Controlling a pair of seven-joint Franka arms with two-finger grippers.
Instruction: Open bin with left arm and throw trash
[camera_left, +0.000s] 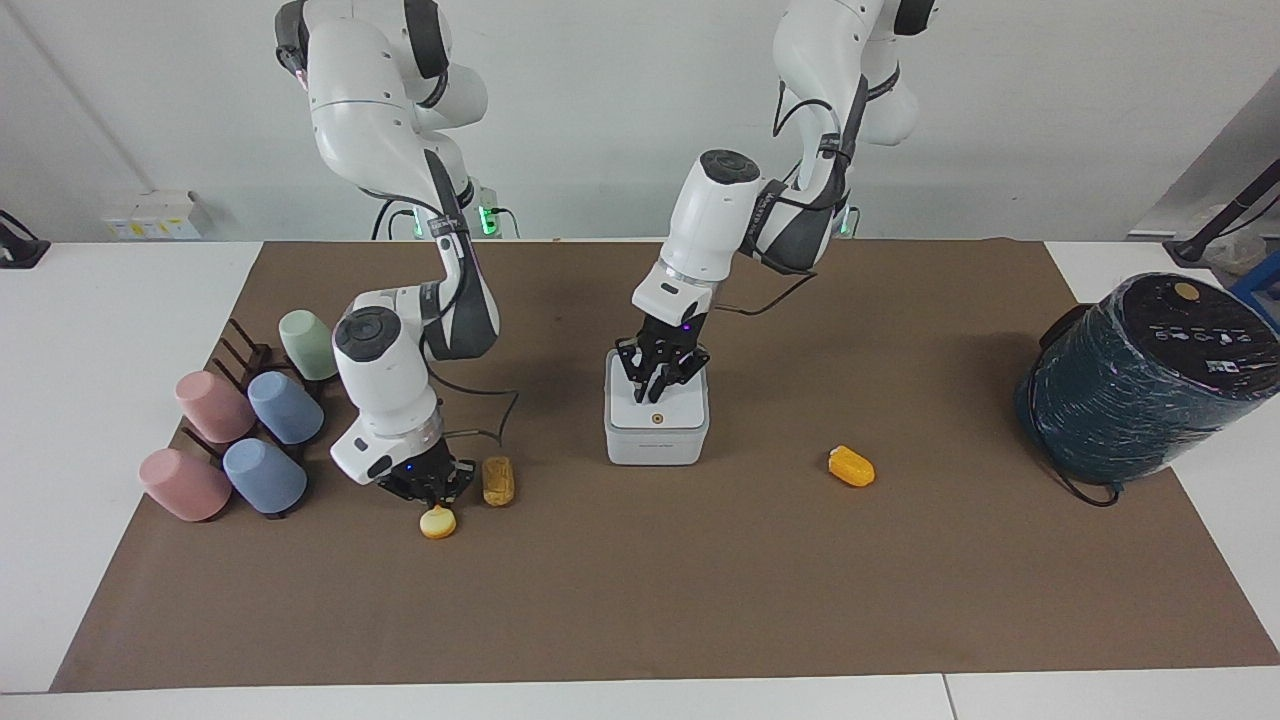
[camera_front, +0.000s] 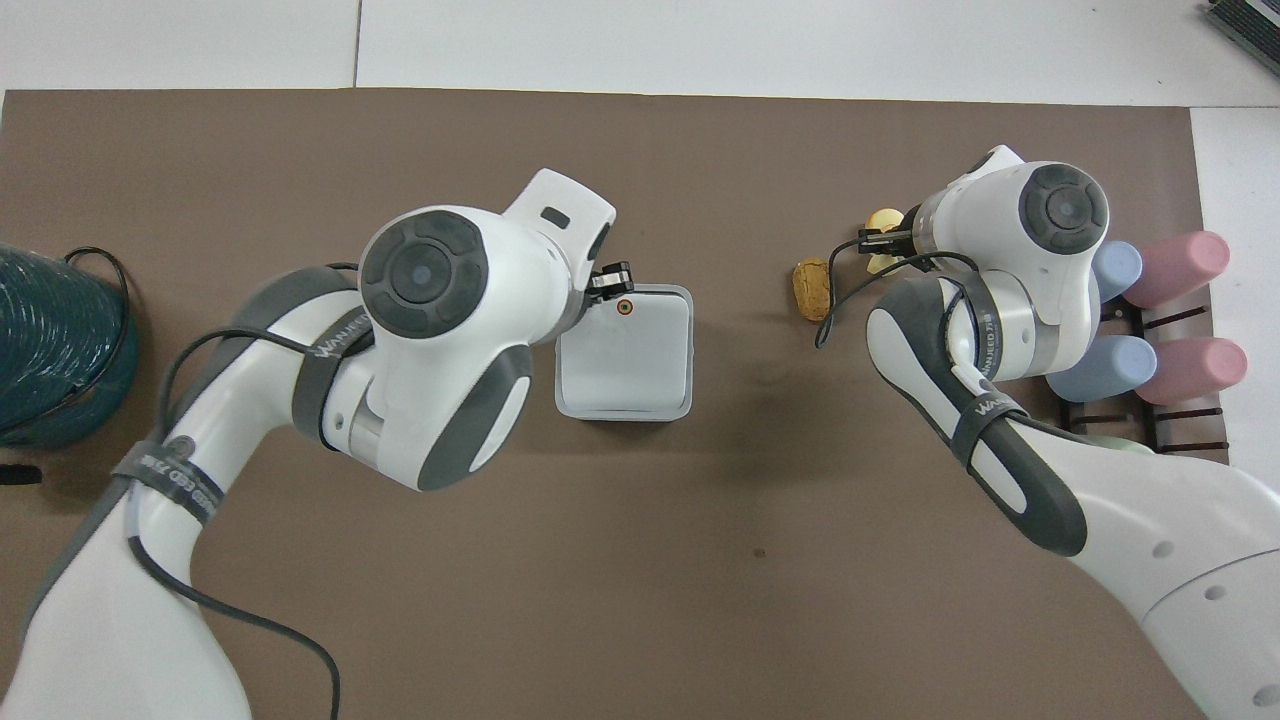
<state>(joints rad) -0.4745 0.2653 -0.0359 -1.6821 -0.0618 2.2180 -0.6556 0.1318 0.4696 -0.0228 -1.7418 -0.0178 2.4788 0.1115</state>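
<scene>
The white bin stands mid-table with its lid down, and the brass button shows on top. My left gripper hangs just above the lid, fingers part open, close over the button. My right gripper is shut on the pale yellow slab, which is tipped up on the mat. The brown crusty oblong lies beside it. The orange wedge lies toward the left arm's end of the table. My left arm hides it in the overhead view.
A large dark teal wrapped cylinder stands at the left arm's end of the table. A rack of pastel cups stands at the right arm's end, close beside my right arm. A brown mat covers the table.
</scene>
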